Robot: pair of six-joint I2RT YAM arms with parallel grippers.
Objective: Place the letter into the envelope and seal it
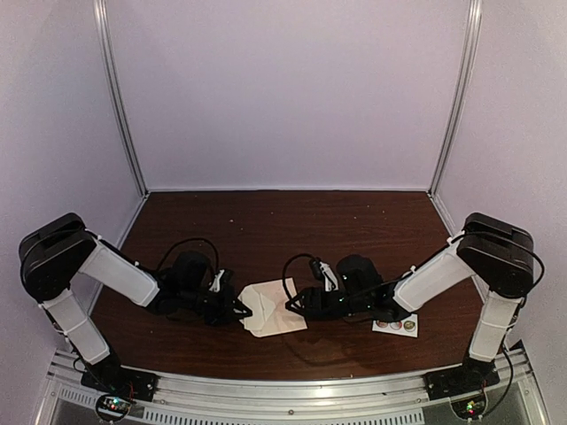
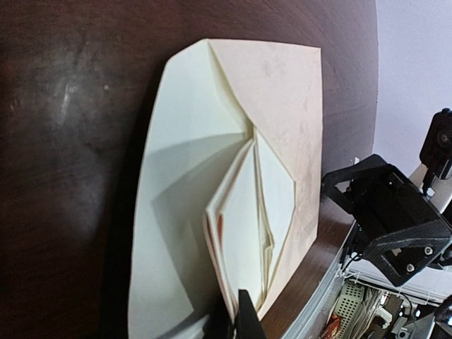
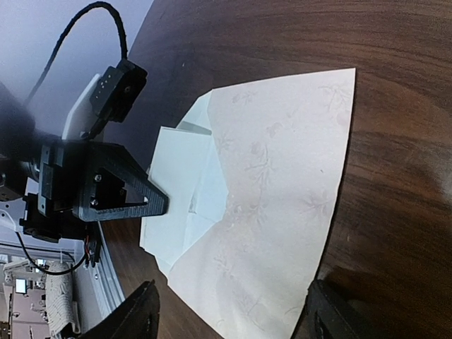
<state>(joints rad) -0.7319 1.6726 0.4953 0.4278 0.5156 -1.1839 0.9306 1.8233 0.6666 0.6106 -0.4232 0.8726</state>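
Envelope (image 1: 282,312) lies flat at table (image 1: 266,230) front-centre, btwn both grippers, mouth facing the L side, w/ the letter (image 2: 247,205) partway in. Risk: nothing pins the envelope, so a push could slide it on the slick dark wood, or the letter's fanned folds could snag the mouth & buckle. It's thin tan paper w/ a faint floral print & pointed flap; the letter is whiter, creased. L gripper (image 2: 240,314) is clamped on the letter's edge. R gripper (image 3: 232,302) has jaws apart over the envelope's opposite edge, holding nothing.

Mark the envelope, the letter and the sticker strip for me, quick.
envelope (image 3: 282,176): right wrist view, on its patterned panel.
letter (image 2: 240,212): left wrist view, on the folded sheet's exposed panel.
sticker strip (image 1: 395,324): top view, on the strip's visible middle.
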